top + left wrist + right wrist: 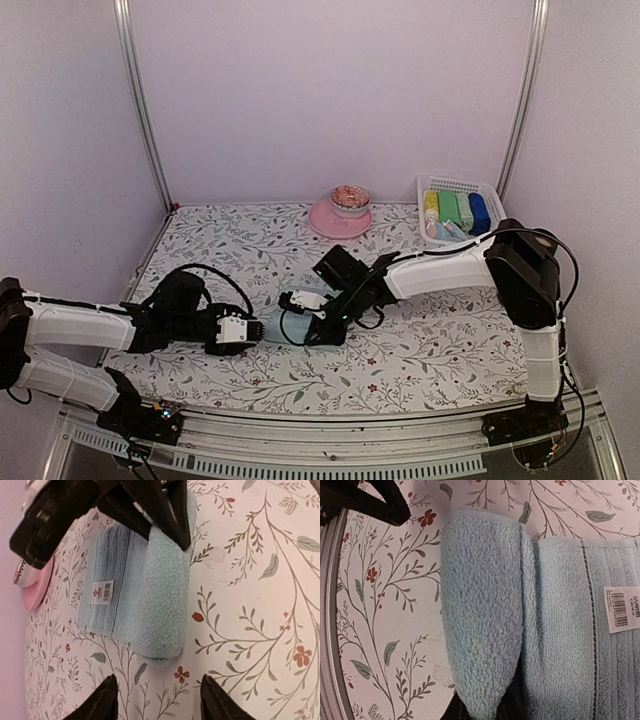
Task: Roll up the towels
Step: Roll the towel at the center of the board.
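Towel [160,600], half rolled, is pinched at one end by the right gripper [167,542]; the left gripper [158,682] is spread open nearby. Unsupported, the other end could be loosened.

right fingers [172,522] over towel [160,595] end, bare table [250,605] alongside

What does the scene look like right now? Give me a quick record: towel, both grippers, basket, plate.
towel: pale blue, partly rolled; the flat tail with a label is still unrolled
right gripper: closed on the far end of the roll, which looks pinched
left gripper: open, at the near end of the roll, not touching it
basket: white, back right, holding yellow, green and blue rolls
plate: pink, back centre, with a small bowl on it
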Tool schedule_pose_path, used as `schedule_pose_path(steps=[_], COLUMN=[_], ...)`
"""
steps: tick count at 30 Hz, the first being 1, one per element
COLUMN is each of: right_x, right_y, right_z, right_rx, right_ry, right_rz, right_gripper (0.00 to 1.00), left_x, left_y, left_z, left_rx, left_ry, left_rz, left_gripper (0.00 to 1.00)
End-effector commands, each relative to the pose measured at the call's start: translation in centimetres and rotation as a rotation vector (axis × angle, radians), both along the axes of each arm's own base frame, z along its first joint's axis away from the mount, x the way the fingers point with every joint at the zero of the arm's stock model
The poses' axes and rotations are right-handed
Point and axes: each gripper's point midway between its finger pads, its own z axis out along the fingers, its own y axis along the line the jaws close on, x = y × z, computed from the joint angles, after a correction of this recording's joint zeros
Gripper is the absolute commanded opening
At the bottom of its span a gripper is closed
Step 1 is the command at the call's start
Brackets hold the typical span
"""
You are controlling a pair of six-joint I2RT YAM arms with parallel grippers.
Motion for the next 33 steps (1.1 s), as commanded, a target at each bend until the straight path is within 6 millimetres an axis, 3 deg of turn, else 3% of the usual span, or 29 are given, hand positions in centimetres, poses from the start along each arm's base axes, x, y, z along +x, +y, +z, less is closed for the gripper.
schedule_pose_path(steps=[1, 6, 12, 22, 33], right_x=[-3.0, -3.6, -4.4, -4.0, -4.0], right_y=[-0.8, -0.7, -0.7, -0.9, -1.0], right_z=[-2.4, -2.3, -2.6, -3.3, -3.5], right_rx=[-0.032, 0.002, 0.014, 0.003, -0.002], right_ry=[0.312, 0.449, 0.543, 0.571, 0.573], right_rz=[0.011, 0.004, 0.007, -0.013, -0.014], right_gripper=[0.15, 0.15, 0.16, 0.16, 0.17], left_x=[0.2, -0.9, -0.9, -2.7, -2.2], left_y=[-1.6, -2.6, -4.0, -5.0, -5.0], left_z=[1.5, 1.2, 1.7, 0.0, -1.6], left_rx=[-0.030, -0.032, -0.041, 0.008, 0.058], left_ry=[-0.213, -0.283, -0.327, -0.356, -0.354], left_rz=[-0.035, -0.061, -0.066, -0.146, -0.135], left_gripper=[0.54, 0.53, 0.52, 0.49, 0.45])
